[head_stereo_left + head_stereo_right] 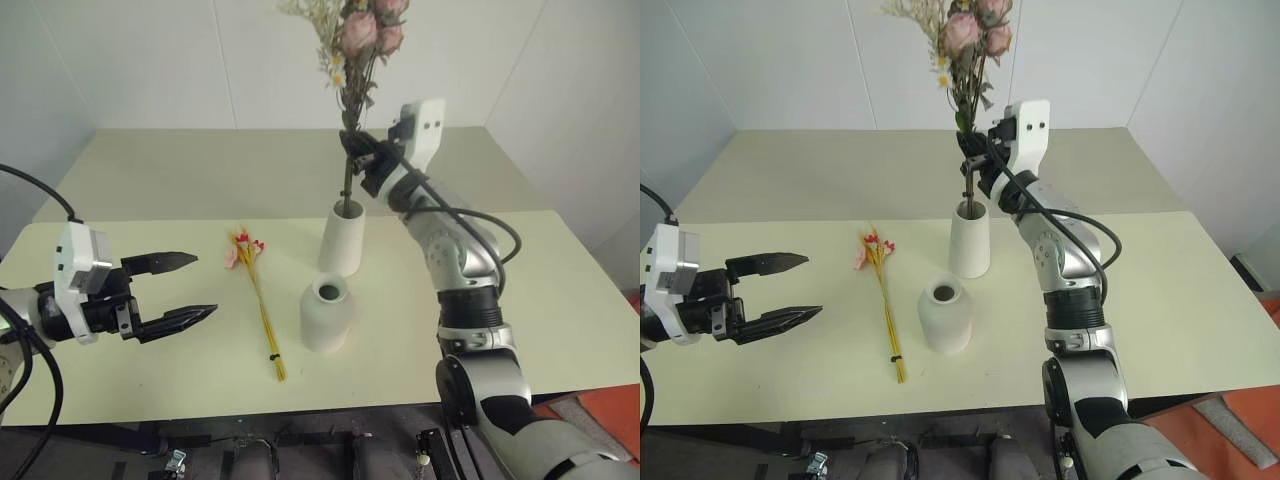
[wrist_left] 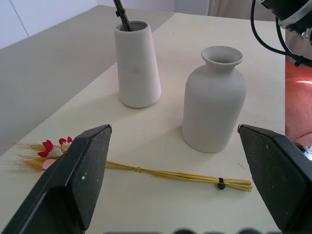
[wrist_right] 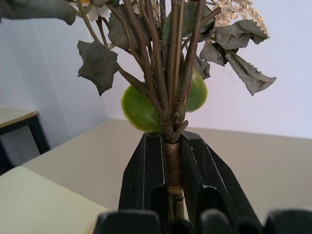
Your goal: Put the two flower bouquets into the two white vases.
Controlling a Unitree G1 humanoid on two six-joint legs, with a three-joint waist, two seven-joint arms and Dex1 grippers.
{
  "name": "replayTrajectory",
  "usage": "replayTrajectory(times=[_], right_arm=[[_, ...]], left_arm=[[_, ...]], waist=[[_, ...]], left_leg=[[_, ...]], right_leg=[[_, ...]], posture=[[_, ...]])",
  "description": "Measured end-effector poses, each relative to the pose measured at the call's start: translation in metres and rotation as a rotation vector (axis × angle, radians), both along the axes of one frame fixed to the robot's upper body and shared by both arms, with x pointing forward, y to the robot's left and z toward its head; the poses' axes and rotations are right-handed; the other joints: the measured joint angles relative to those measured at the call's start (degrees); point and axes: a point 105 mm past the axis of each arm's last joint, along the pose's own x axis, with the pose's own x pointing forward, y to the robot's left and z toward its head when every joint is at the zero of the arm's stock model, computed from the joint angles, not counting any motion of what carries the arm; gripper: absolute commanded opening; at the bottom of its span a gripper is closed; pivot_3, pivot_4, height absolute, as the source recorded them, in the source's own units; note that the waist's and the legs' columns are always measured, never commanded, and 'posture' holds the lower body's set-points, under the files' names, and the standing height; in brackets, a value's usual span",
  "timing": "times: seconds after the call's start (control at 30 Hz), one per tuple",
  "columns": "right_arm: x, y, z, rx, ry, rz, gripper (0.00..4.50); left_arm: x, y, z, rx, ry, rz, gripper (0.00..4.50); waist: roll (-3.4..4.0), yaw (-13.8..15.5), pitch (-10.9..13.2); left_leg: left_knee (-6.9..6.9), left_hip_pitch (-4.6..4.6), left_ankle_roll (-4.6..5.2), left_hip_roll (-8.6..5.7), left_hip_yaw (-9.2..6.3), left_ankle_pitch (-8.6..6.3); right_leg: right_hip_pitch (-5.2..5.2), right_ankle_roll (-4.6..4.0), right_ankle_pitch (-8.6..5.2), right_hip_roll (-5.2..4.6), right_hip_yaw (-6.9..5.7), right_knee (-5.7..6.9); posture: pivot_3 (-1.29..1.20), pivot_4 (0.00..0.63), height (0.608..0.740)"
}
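Black right gripper (image 1: 360,155) pinches the rose bouquet (image 1: 362,40) by its stiff bound stem, light but top-heavy, stem end inside the tall vase (image 1: 342,238), while left gripper (image 1: 185,290) at 9 o'clock gapes empty.

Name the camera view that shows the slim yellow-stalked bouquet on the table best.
The left wrist view: the slim bouquet lies across the picture, with its red blossoms, yellow stalks and dark tie all plain. Both eye views show it whole but small, lying flat on the table beside the shorter vase.
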Motion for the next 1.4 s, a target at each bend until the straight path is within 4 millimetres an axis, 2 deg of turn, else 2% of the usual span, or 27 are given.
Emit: replayTrajectory(times=[0.13, 0.3, 0.47, 0.57, 0.67, 0.83, 0.93, 0.97, 1.07, 1.2, 1.23, 1.33, 1.4], right_arm=[[-0.001, -0.001, -0.016, -0.002, 0.033, -0.004, 0.2], [-0.004, -0.005, -0.028, 0.012, 0.055, -0.027, 1.81], [-0.017, -0.016, -0.033, -0.002, 0.036, -0.055, 3.57], [-0.026, -0.026, -0.039, -0.03, 0.039, -0.07, 4.49], [-0.039, -0.035, -0.043, -0.085, 0.043, -0.054, 4.49], [-0.071, -0.051, -0.046, -0.222, 0.041, 0.048, 4.49], [-0.091, -0.068, -0.054, -0.312, 0.077, 0.101, 4.49], [-0.098, -0.075, -0.056, -0.348, 0.096, 0.119, 4.49], [-0.114, -0.083, -0.051, -0.431, 0.09, 0.174, 4.49], [-0.128, -0.092, -0.051, -0.505, 0.113, 0.259, 4.49], [-0.131, -0.094, -0.052, -0.516, 0.119, 0.279, 4.49], [-0.138, -0.099, -0.055, -0.566, 0.143, 0.33, 4.49], [-0.142, -0.104, -0.058, -0.592, 0.161, 0.36, 4.5]], left_arm=[[-0.001, -0.001, 0.001, 0.003, -0.001, -0.002, 4.5], [-0.001, 0.0, 0.003, 0.013, 0.002, -0.003, 4.5], [0.001, 0.001, 0.002, 0.018, 0.016, 0.0, 4.5], [0.006, 0.003, -0.005, 0.023, 0.044, 0.019, 4.5], [0.012, 0.001, -0.019, 0.047, 0.08, 0.044, 4.5], [0.031, -0.005, -0.043, 0.117, 0.129, 0.158, 4.5], [0.052, -0.016, -0.054, 0.122, 0.202, 0.276, 4.5], [0.062, -0.025, -0.058, 0.121, 0.251, 0.322, 4.5], [0.075, -0.045, -0.073, 0.168, 0.375, 0.399, 4.5], [0.087, -0.069, -0.093, 0.22, 0.511, 0.481, 4.5], [0.087, -0.071, -0.1, 0.254, 0.549, 0.508, 4.5], [0.1, -0.073, -0.103, 0.306, 0.565, 0.601, 4.5], [0.107, -0.07, -0.104, 0.323, 0.562, 0.651, 4.11]], waist=[[0.0, 0.0, 0.0], [0.0, 0.0, 0.0], [0.0, 0.1, 0.0], [0.0, 0.2, 0.0], [0.0, 0.2, 0.0], [-0.01, 0.5, 0.0], [-0.02, 1.4, 0.0], [-0.04, 2.0, 0.0], [-0.08, 1.9, 0.0], [-0.11, 1.5, 0.0], [-0.11, 1.4, 0.0], [-0.09, 1.5, 0.0], [-0.09, 1.5, 0.0]], left_leg=[[0.0, 0.0, 0.0, 0.01, 0.0, 0.0], [0.0, -0.01, 0.0, 0.01, 0.0, 0.0], [0.0, 0.01, 0.0, 0.0, 0.0, 0.0], [0.0, 0.01, 0.0, 0.0, 0.0, 0.0], [0.01, 0.02, 0.0, -0.01, 0.01, 0.0], [0.0, 0.03, 0.0, 0.0, 0.0, 0.0], [0.07, 0.04, 0.0, -0.06, 0.0, 0.0], [0.16, 0.04, 0.0, -0.07, -0.03, 0.0], [0.18, 0.1, 0.0, -0.11, -0.06, 0.0], [0.17, 0.09, 0.01, -0.18, -0.16, 0.0], [0.16, 0.1, 0.01, -0.18, -0.2, 0.0], [0.16, 0.24, 0.01, -0.22, -0.28, 0.0], [0.15, 0.55, 0.01, -0.23, -0.29, 0.0]], right_leg=[[0.0, 0.0, 0.0, 0.01, 0.0, 0.0], [0.0, 0.0, 0.0, 0.0, 0.0, -0.02], [0.02, 0.01, -0.01, 0.0, 0.0, -0.02], [0.03, 0.01, -0.01, -0.01, -0.01, -0.03], [0.03, 0.01, -0.01, -0.01, 0.0, -0.02], [0.06, 0.16, -0.1, 0.0, 0.0, -0.03], [0.14, 0.46, -0.23, -0.03, 0.0, -0.04], [0.2, 0.52, -0.21, -0.03, -0.02, -0.05], [0.29, 0.57, -0.19, -0.02, 0.02, -0.13], [0.27, 0.58, -0.19, 0.02, 0.06, -0.12], [0.27, 0.57, -0.19, 0.05, 0.08, -0.12], [0.36, 0.57, -0.19, 0.06, 0.09, -0.07], [0.66, 0.56, -0.2, 0.06, 0.1, -0.11]], posture=[[0.0, 0.15, 0.74], [0.0, 0.15, 0.74], [0.0, 0.15, 0.74], [0.0, 0.15, 0.74], [0.0, 0.15, 0.74], [0.0, 0.15, 0.74], [0.0, 0.15, 0.74], [0.0, 0.15, 0.74], [0.0, 0.15, 0.74], [0.0, 0.15, 0.74], [0.0, 0.15, 0.74], [0.0, 0.15, 0.74], [0.0, 0.15, 0.74]])
